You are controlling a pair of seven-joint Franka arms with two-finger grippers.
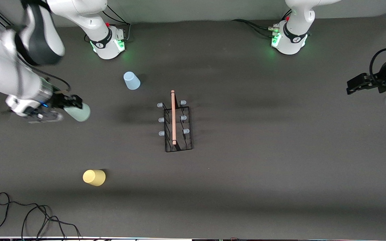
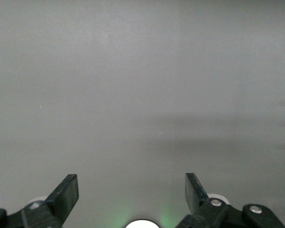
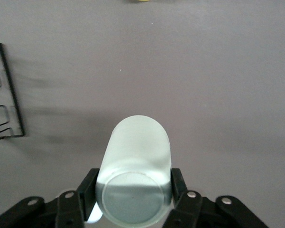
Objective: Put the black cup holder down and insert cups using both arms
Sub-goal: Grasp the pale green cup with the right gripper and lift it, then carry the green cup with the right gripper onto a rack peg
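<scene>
Rack (image 1: 178, 124) stands mid-table, all pegs bare. Right tool (image 1: 73, 102) pinches the green cup (image 1: 78, 112) in the air, well short of the rack. Left tool (image 1: 353, 85) waits, spread, empty. Blue cup (image 1: 131, 80) and yellow cup (image 1: 94, 177) lie untouched; three insertions remain.

Rack (image 1: 178, 126) right of two standing cups (image 1: 131, 80)

You find no readable words, numbers or brand names anywhere; only a small dark emblem sits on each arm's base collar (image 1: 99, 44), too small to make out.
</scene>
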